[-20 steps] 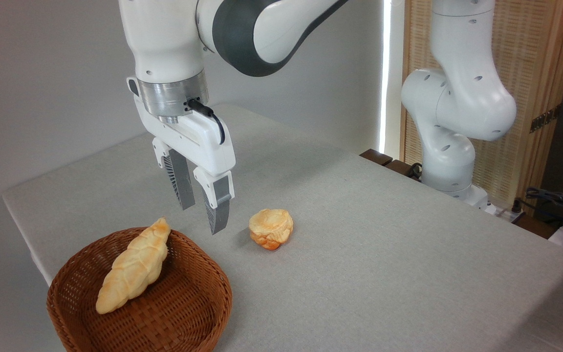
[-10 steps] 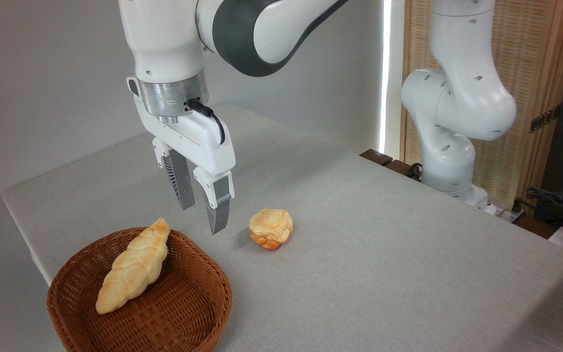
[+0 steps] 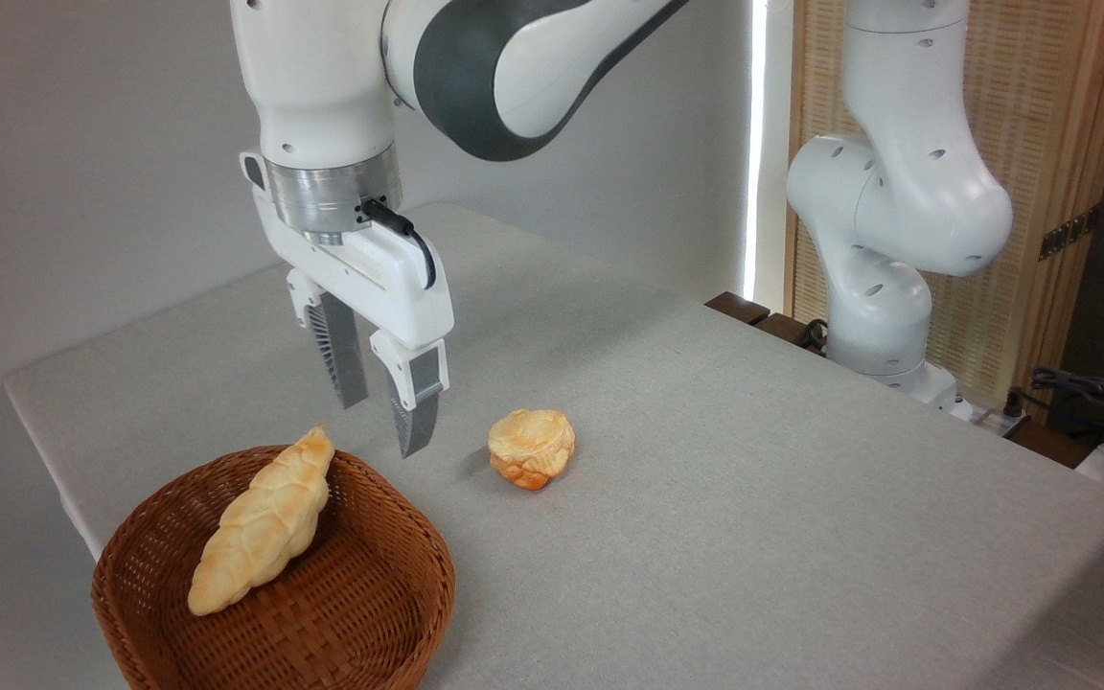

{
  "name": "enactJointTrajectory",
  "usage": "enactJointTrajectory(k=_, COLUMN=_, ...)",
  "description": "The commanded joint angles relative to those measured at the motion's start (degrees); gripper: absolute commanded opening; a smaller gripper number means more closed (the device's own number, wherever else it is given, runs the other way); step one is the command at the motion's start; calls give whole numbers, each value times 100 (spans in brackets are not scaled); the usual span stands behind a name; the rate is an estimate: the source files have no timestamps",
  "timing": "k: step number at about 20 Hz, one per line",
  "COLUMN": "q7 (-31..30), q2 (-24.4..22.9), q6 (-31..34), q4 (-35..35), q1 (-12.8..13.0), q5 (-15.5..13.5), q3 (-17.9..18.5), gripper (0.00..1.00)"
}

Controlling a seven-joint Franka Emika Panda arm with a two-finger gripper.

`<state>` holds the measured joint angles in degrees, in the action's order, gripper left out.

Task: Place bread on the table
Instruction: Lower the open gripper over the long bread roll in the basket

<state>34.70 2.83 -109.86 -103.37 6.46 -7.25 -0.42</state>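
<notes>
Far left, sitting right at the near-left corner of the table, there's a round brown woven wicker basket (image 3: 322, 613). Lying in it is the long braided loaf of bread (image 3: 264, 519), pale golden-yellow with browner ends, set diagonally so its lower tip is down inside the basket and its upper tip pokes up over the back rim. So the loaf is in the basket, not on the tabletop.

Just right of that upper tip and above the basket's back edge hangs the white two-finger gripper (image 3: 379, 429) on the white and dark grey robot arm (image 3: 475, 67). The grey ribbed fingers (image 3: 341, 356) point straight down with a clear gap between them, parted all the way, and nothing is held between them. The tips are up in the air, not touching the loaf, the basket or the cloth.

Next over, near the gripper but clear of it, a small round orange-brown bun (image 3: 532, 448) sits by itself on the big flat tabletop covered in light grey fabric (image 3: 753, 498).

Further right, the arm's chunky white base section (image 3: 883, 220) stands at the far edge of the table, with a light wooden slatted screen (image 3: 1050, 144) behind it and some dark cables (image 3: 1089, 393) at the far right.
</notes>
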Motion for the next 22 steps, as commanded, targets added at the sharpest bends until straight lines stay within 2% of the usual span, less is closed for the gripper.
enactJointTrajectory(k=1, q7=-883, q2=122, q6=-492, q4=18, q1=22, q5=-268, q3=-2, gripper=100)
enactJointTrajectory(k=4, q7=-1351, q2=306, q6=-843, q4=18, q1=57, q5=-277, q3=-10, gripper=100)
enactJointTrajectory(k=7, q7=-1851, q2=490, q6=-1501, q4=18, q1=66, q5=-242, q3=-141, gripper=100)
enactJointTrajectory(k=14, q7=-1906, q2=886, q6=-2373, q4=18, q1=66, q5=-163, q3=-309, gripper=100)
enactJointTrajectory(k=18, q7=-1905, q2=1036, q6=-2506, q4=18, q1=162, q5=337, q3=-344, gripper=100)
enactJointTrajectory(k=22, q7=-1905, q2=1176, q6=-2567, q4=18, q1=171, q5=461, q3=-362, gripper=100)
